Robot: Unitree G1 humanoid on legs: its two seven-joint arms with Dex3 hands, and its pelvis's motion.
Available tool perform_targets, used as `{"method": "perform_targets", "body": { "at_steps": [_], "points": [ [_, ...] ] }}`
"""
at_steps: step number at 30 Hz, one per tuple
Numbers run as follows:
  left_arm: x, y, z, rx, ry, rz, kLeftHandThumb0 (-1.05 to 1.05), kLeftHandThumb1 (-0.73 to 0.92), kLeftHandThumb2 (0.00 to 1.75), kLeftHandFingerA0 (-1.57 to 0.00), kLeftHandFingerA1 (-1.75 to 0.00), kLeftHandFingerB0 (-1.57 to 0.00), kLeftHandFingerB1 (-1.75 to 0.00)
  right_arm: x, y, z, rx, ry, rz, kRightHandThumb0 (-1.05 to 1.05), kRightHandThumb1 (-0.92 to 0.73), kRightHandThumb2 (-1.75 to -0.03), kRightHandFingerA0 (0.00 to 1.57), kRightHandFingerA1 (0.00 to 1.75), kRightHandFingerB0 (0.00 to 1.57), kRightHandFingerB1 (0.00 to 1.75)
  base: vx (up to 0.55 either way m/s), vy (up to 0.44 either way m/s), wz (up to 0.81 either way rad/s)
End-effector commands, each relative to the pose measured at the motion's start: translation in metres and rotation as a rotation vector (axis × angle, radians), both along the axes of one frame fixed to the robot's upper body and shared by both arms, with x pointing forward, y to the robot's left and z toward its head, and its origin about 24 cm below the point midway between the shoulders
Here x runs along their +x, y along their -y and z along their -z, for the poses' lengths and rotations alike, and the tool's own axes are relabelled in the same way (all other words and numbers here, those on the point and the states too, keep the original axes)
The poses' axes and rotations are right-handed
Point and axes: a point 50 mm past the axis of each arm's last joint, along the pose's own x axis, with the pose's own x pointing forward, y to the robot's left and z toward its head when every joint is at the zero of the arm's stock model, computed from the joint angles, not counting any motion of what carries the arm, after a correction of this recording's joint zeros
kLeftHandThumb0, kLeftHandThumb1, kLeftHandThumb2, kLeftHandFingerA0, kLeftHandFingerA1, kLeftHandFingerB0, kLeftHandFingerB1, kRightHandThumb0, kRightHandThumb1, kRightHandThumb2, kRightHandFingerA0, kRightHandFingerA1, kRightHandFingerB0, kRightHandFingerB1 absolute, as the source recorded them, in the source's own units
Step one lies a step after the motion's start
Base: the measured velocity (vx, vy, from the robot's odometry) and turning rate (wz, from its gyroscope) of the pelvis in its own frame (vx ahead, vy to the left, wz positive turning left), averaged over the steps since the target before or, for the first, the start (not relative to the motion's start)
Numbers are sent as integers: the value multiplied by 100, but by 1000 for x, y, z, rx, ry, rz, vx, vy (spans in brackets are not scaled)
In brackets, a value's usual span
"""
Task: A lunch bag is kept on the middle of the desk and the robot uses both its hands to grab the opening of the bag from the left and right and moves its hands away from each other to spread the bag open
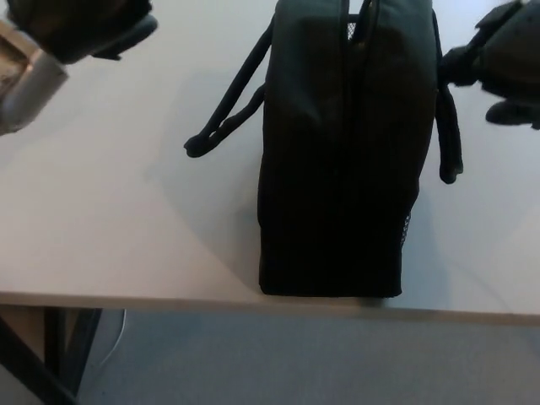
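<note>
A black lunch bag (337, 160) stands upright on the pale desk (110, 219), close to the front edge. Its top opening (356, 34) shows as a narrow slit, nearly shut. One handle loop (228, 114) lies out to the left on the desk and the other handle (450, 126) hangs down the right side. My left hand (80, 25) hovers at the top left, well away from the bag, open and holding nothing. My right hand (504, 63) hangs at the top right, just beside the right handle, open with its fingers (460, 63) apart and toward the bag.
The desk's front edge (169, 299) runs across the lower picture, with grey floor (270, 363) below it. A dark desk leg (29, 363) shows at the bottom left. Bare desk surface lies on both sides of the bag.
</note>
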Motion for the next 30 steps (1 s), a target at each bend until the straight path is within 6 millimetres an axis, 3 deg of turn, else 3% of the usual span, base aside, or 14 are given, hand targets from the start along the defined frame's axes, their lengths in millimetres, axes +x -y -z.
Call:
{"method": "perform_targets", "body": {
  "at_steps": [1,6,13,14,15,16,17,20,22,23,26,27,28,30],
  "points": [
    [-2,59,-29,79,443,252,6,51,76,-12,-38,0,-14,3,-26,26,-395,75,-249,-25,-60,-59,49,36,43,34,0,0,0],
    [-2,68,-22,51,433,269,7,47,72,-14,-39,0,-20,3,-22,33,-345,13,-199,-22,-54,-57,61,40,55,38,0,0,0],
    [-2,70,-6,35,412,290,5,48,77,-16,-42,-2,-21,3,-3,41,-349,-58,-96,-28,-52,-56,60,40,57,38,0,0,0],
    [-2,68,-4,38,410,292,7,48,76,-17,-41,-3,-22,1,0,42,-315,-66,-96,-25,-53,-56,66,41,62,40,0,0,0],
    [-3,62,-1,51,404,285,2,55,63,-22,-35,0,-28,-1,8,38,-260,-79,-78,-26,-56,-58,75,46,63,41,0,0,0],
    [-3,58,1,64,400,278,2,55,63,-22,-35,0,-28,-1,12,33,-247,-92,-53,-26,-56,-58,75,46,63,41,0,0,0],
    [-3,53,1,78,392,273,0,51,69,-20,-40,-3,-18,1,17,27,-294,-49,-44,-31,-57,-58,68,42,60,40,0,0,0],
    [-4,35,7,158,367,270,9,49,76,-25,-38,0,-28,-2,40,-5,-304,8,35,-28,-58,-58,63,40,56,38,0,0,0],
    [-5,26,9,184,357,259,8,44,81,-24,-42,-4,-23,-4,50,-20,-291,37,68,-29,-58,-58,62,40,55,37,0,0,0],
    [-7,17,15,177,320,256,3,50,60,-30,-39,-6,-29,-10,63,-41,-218,80,108,-24,-59,-58,68,41,57,39,0,0,0],
    [-9,4,24,191,323,237,1,51,55,-32,-36,-1,-31,-20,77,-72,-111,122,144,-26,-55,-56,61,40,58,39,0,0,0],
    [-10,-1,27,205,333,228,-1,41,64,-27,-45,-3,-19,-26,82,-83,-94,140,150,-27,-55,-57,64,40,58,39,0,0,0],
    [-10,-5,30,217,339,226,-1,41,64,-27,-45,-3,-19,-31,87,-92,-86,160,153,-27,-55,-57,64,40,58,39,0,0,0],
    [-11,-8,31,233,338,217,-2,47,53,-28,-38,0,-23,-37,91,-104,-77,184,159,-28,-55,-57,64,40,59,39,0,0,0]
  ]
}}
